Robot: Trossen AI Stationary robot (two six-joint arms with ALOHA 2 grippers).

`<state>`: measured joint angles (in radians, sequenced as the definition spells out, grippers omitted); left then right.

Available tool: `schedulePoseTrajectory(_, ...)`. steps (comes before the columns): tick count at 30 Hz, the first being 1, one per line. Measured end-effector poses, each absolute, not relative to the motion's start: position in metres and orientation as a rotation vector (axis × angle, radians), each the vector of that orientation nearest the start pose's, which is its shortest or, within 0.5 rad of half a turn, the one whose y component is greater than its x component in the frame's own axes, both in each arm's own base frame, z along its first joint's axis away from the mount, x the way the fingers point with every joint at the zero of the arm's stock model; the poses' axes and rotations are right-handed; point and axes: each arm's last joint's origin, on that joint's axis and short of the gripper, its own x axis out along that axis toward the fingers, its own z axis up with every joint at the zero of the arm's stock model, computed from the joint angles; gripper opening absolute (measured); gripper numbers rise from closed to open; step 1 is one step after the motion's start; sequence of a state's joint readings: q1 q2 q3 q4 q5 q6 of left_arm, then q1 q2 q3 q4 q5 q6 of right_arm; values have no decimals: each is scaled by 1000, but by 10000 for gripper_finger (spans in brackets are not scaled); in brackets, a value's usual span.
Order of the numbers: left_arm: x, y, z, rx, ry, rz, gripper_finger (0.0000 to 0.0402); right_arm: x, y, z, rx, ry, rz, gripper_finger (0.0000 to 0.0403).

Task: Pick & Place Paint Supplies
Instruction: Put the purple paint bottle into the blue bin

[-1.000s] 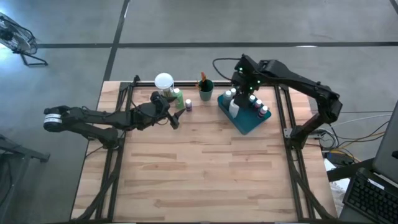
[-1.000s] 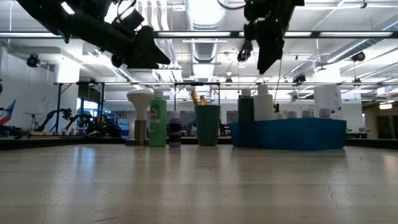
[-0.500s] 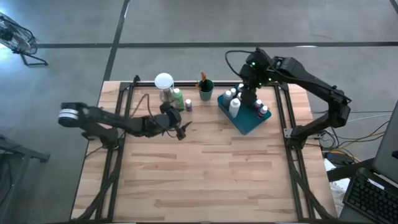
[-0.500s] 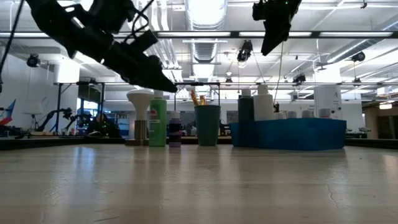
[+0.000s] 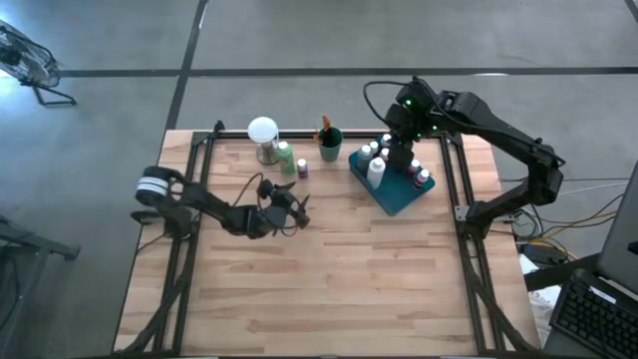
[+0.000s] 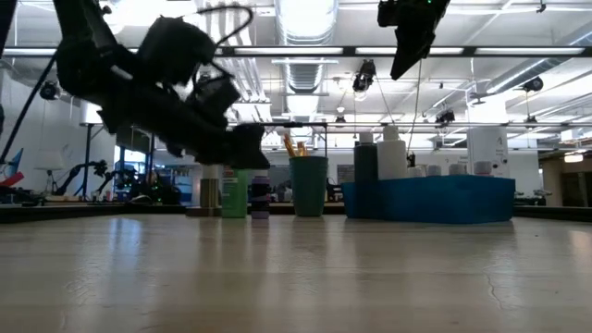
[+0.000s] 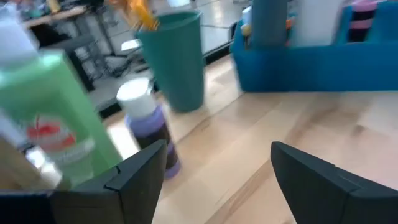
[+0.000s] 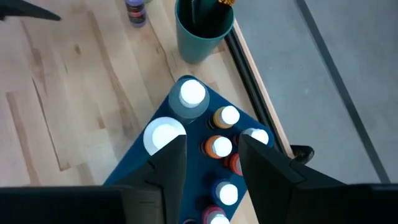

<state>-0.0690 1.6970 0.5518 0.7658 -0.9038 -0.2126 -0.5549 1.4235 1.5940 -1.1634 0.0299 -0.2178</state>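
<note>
2 bottles (image 5: pixel 292 164) stand loose beside the cup (image 5: pixel 330 147): steer your open left hand (image 5: pixel 297 211) squarely around the purple one (image 7: pixel 149 127); right hand (image 5: pixel 399 160) hovers open over the tray (image 5: pixel 398 198).

Even overhead light, bench (image 5: pixel 329 269) bright with only faint soft shadows. Low view: ceiling light strips (image 6: pixel 305 18) glare white, left arm (image 6: pixel 157 92) a dark motion-blurred silhouette against them. Left wrist view heavily blurred; green bottle (image 7: pixel 56 118) and teal cup (image 7: pixel 177 59) smeared. Right wrist view sharp, white caps (image 8: pixel 165 137) slightly blown out.
</note>
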Motion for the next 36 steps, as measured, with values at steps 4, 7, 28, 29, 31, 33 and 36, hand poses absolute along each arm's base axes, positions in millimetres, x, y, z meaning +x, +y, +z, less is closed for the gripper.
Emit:
schedulePoseTrajectory(4,294,6,117,-53,203,953,291,225,-141,384,70,1020,-427,149)
schedulePoseTrajectory(7,301,11,109,-42,165,979,291,225,-140,384,68,1021,-426,158)
schedulePoseTrajectory(28,316,53,88,-43,163,1151,291,226,-141,383,40,1027,-410,149)
schedulePoseTrajectory(29,316,54,88,-47,165,1143,291,226,-141,383,39,1023,-411,145)
schedulePoseTrajectory(31,316,58,88,-54,171,1124,291,227,-142,383,36,1016,-412,139)
schedulePoseTrajectory(33,316,61,88,-59,173,1118,291,227,-142,382,36,1015,-412,135)
schedulePoseTrajectory(36,315,66,88,-63,171,1131,291,227,-142,382,36,1016,-412,131)
